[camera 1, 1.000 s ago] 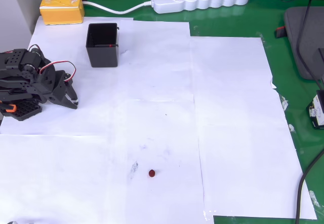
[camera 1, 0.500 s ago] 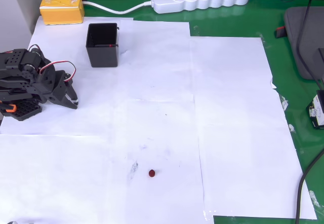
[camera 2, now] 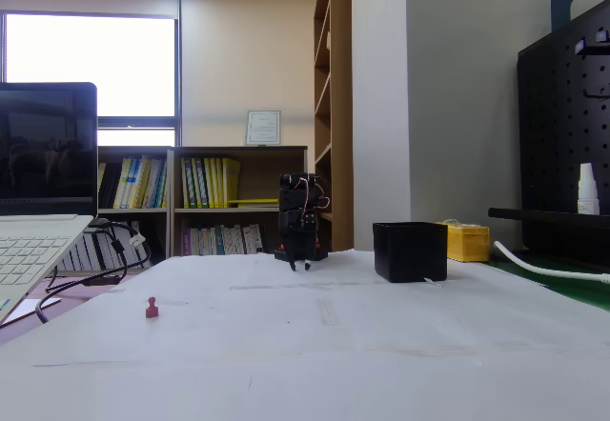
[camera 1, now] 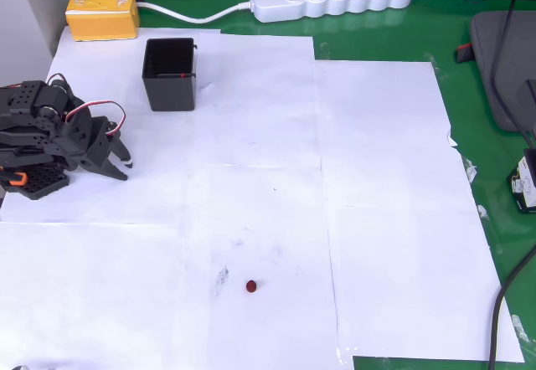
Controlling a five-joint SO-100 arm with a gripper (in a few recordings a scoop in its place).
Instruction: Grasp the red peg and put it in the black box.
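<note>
Red peg [camera 1: 251, 285] sits alone on the white paper sheets [camera 1: 377, 177], a tiny rounded knob from overhead; the fixed view [camera 2: 152, 308] adds its upright stem-and-base shape. Black box [camera 1: 169, 73], square, smooth plastic with thin walls, stands well apart from it. My gripper [camera 1: 123, 162] rests folded beside the box, fingers slightly parted, holding nothing.
</note>
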